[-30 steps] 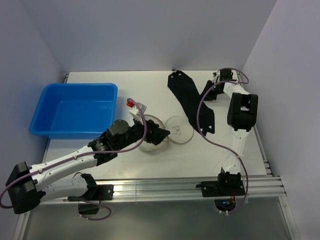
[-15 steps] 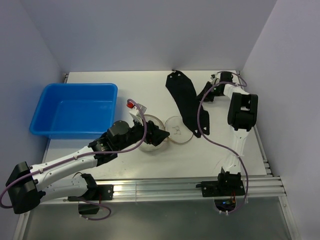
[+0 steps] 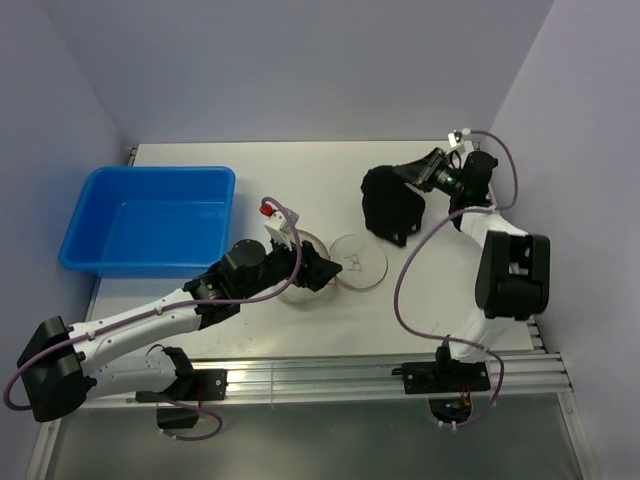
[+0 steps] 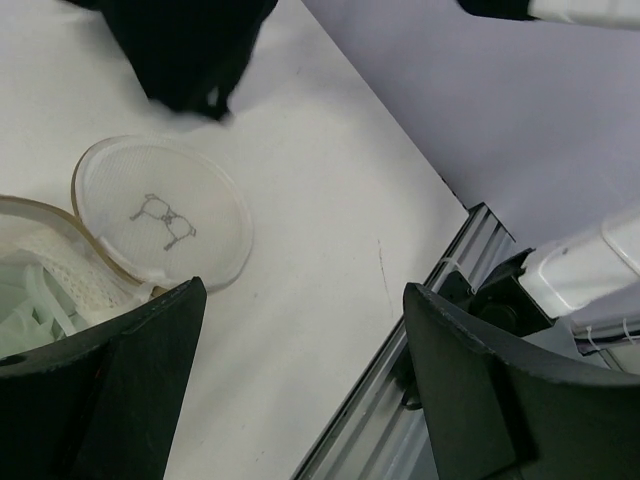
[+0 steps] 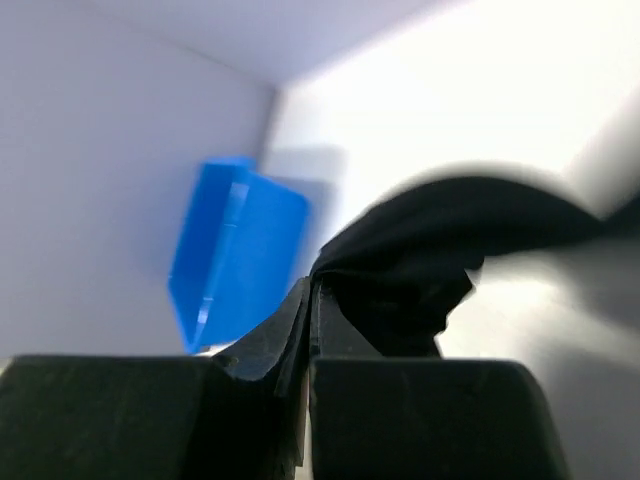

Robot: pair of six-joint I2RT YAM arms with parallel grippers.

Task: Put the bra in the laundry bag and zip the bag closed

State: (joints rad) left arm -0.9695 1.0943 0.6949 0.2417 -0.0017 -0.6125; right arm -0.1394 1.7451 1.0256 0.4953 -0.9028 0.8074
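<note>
The laundry bag (image 3: 292, 290) is a round mesh drum with a tan rim, standing at mid-table. Its round lid (image 3: 357, 262) lies flipped open on its right. My left gripper (image 3: 318, 268) hovers over the bag, open and empty. In the left wrist view the lid (image 4: 160, 210) and the bag's open mouth (image 4: 50, 262) show. Pale fabric (image 4: 25, 320) that looks like the bra lies inside. My left gripper (image 4: 300, 330) is wide apart there. My right gripper (image 3: 428, 172) is shut on the black cloth (image 3: 393, 205), held bunched above the table. It also shows in the right wrist view (image 5: 420, 260), pinched by that gripper (image 5: 310, 290).
A big blue plastic tub (image 3: 150, 220) stands at the left and shows in the right wrist view (image 5: 235, 250). The metal rail (image 4: 400, 400) runs along the table's near edge. The right arm's base (image 4: 590, 270) is at the near right.
My right gripper has lifted the black cloth off the table and it now hangs bunched. The right arm swung up. My left gripper shifted slightly over the bag.
</note>
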